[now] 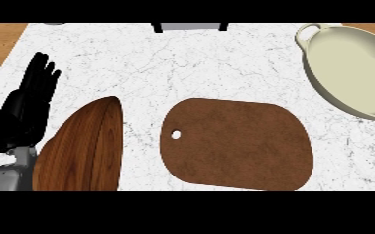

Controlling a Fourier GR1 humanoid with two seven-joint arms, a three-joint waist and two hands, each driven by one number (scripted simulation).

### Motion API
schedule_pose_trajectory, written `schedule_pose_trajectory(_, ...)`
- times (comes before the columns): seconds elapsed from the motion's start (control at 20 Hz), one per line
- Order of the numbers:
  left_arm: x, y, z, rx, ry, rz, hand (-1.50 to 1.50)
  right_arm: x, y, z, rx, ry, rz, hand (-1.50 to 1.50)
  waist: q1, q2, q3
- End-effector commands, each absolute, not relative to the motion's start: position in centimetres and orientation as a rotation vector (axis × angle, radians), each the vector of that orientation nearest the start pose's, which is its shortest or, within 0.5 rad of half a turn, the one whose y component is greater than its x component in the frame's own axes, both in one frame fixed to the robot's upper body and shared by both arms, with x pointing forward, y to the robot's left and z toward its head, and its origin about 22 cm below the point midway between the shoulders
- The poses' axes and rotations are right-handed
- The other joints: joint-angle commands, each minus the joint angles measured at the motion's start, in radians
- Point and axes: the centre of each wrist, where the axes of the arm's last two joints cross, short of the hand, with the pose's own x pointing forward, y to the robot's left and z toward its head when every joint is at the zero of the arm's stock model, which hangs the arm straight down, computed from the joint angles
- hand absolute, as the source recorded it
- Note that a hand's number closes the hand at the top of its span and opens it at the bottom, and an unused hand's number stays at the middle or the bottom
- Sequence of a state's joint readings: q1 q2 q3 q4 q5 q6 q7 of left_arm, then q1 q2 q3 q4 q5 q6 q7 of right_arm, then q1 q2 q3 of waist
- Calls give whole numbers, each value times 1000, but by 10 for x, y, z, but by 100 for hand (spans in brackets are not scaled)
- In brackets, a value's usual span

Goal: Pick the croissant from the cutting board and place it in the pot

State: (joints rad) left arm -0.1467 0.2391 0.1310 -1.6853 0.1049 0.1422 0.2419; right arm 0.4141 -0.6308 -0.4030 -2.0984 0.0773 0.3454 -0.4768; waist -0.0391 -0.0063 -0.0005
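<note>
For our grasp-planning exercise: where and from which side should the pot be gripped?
Likely the loop handle of the pot, from the far left: it juts out there over the counter, and the pot's right side is out of view.

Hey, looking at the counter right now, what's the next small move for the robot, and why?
Probably bring the right hand into view above the cutting board. That hand shows nowhere, and no croissant is visible on the board or in the part of the pot that shows. The left hand rests open at the left edge beside a wooden dish, on the far side from the pot.
</note>
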Motion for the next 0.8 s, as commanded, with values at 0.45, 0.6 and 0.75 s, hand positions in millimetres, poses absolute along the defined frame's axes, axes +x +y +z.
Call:
schedule_pose_trajectory(0.45, 294, 283, 92, 184, -1615, 59, 0, 211, -462, 207, -572, -1896, 690, 150, 52, 10, 1)
schedule_pose_trajectory(0.6, 291, 277, 89, 225, -1622, 66, 0, 209, -498, 196, -540, -1851, 633, 150, 48, 9, 1)
schedule_pose_trajectory(0.75, 288, 267, 83, 198, -1631, 48, 0, 250, -484, 186, -585, -1835, 643, 150, 55, 10, 1)
